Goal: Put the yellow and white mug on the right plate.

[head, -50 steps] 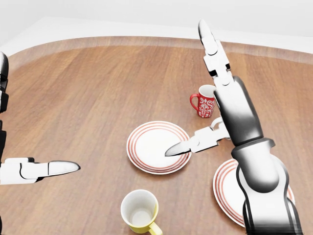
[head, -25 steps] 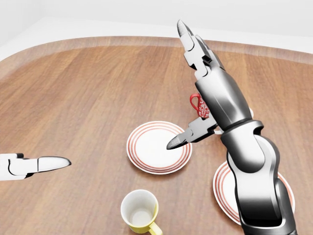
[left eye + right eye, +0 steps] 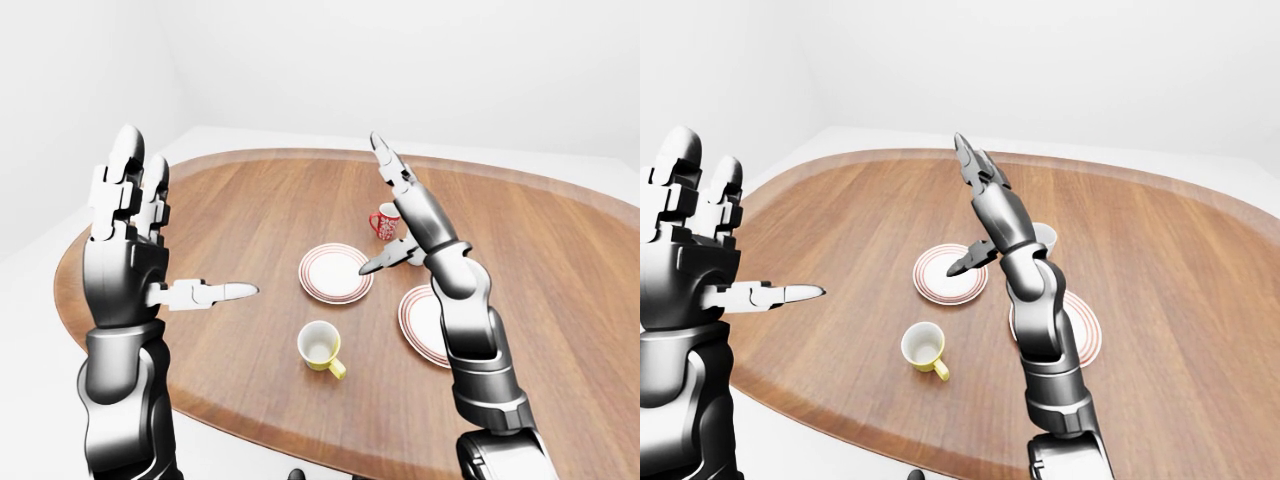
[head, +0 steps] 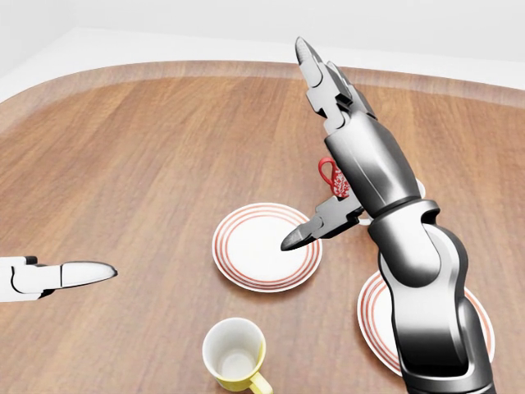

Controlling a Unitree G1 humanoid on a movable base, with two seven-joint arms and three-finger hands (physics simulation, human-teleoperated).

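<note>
Three mugs, two plates, two raised hands.
Yellow and white mug [image 4: 235,355] untouched on table [image 4: 131,164]; red mug [image 3: 384,222] beyond left plate [image 4: 264,246] and right plate [image 3: 422,322]; left hand [image 3: 130,235] and right hand [image 4: 340,139] spread wide, empty.

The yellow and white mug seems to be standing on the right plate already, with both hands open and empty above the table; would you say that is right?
Not quite. In the head view the yellow and white mug stands on the bare table, left of the right plate and below the left plate. The rest holds: the left hand and right hand are open and empty.
</note>
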